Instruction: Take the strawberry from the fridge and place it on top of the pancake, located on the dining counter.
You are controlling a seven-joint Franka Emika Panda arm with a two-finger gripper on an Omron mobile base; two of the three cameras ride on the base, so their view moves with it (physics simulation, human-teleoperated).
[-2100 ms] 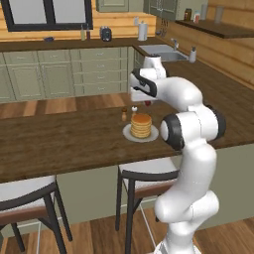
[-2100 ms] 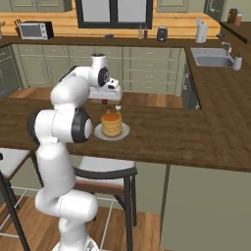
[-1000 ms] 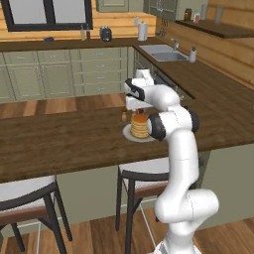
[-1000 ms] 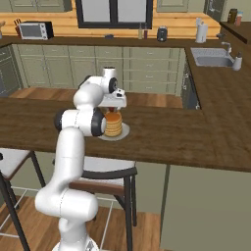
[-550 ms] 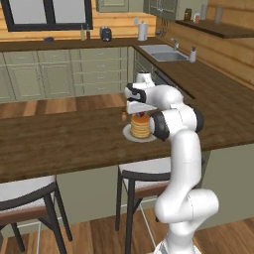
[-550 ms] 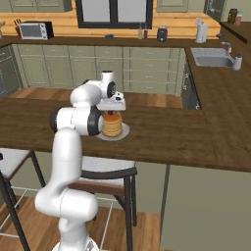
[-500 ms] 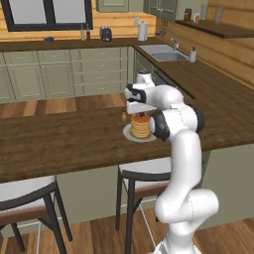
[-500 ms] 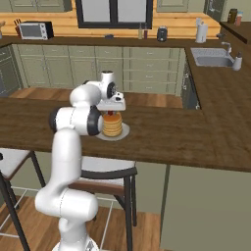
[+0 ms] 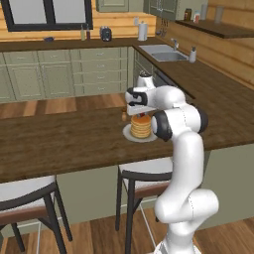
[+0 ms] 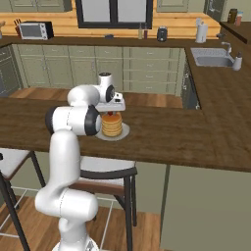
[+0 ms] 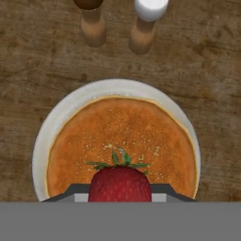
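gripper (image 11: 120,197) clamped on the strawberry (image 11: 120,184) | arm has swung in and dropped low over the pancake (image 9: 141,126) on the dining counter (image 9: 59,144) | release looks next

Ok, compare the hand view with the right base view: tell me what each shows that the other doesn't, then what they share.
Hand view alone: two shakers beyond the plate, one dark-topped, one white-topped, and the strawberry's green leaves. Right base view alone: the arm, a stool, the sink, a microwave and a window. Both: the pancake on its plate, the strawberry just above it, held in the shut gripper, and the dark counter.
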